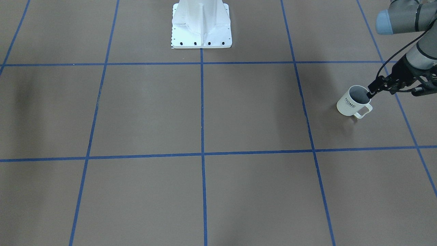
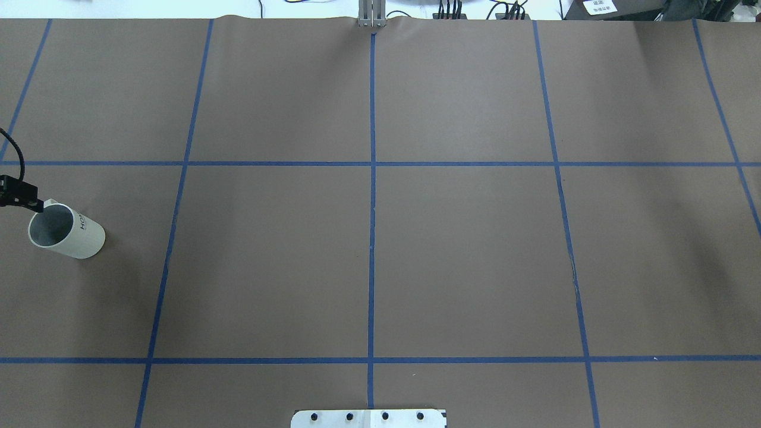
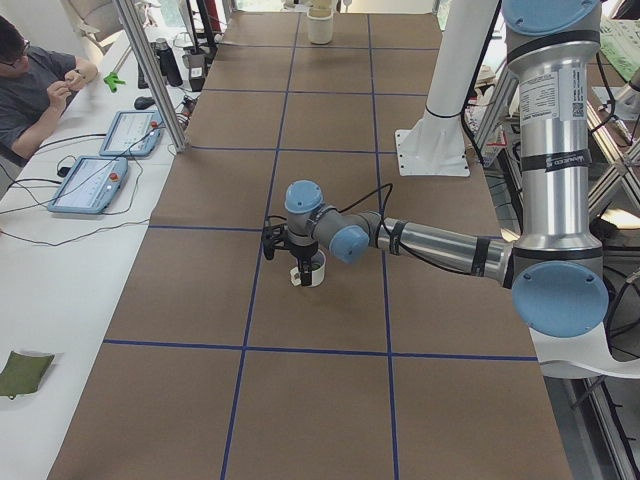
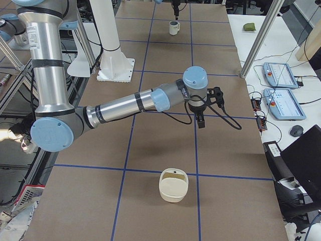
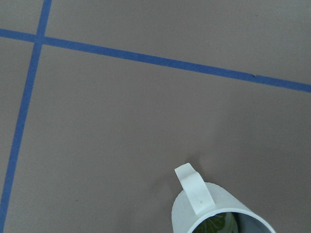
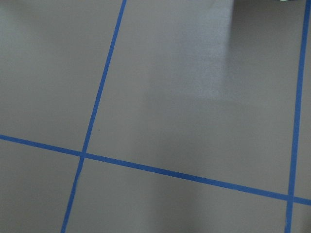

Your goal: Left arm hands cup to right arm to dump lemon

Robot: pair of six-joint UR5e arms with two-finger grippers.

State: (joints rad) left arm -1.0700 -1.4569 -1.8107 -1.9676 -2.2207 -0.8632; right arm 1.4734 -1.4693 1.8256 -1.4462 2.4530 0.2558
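The cup [image 1: 352,102] is seen near the table's end on the robot's left, upright, with its rim at the fingertips of the left gripper [image 1: 370,94]. In the left wrist view only the upper part of the cup is shown, cut off at about 5 o'clock of the picture, and something green-yellow is partly seen inside; it cannot be made out clearly. In the overhead view the left gripper is cut by the edge at 9 o'clock. Its fingers are at the cup's rim, but how far apart they are cannot be told. The right gripper [image 4: 199,118] is shown only in the exterior right view, well apart from the cup, so whether its fingers are apart cannot be told. A cream bowl-like container [image 4: 173,186] lies near 6 o'clock there.
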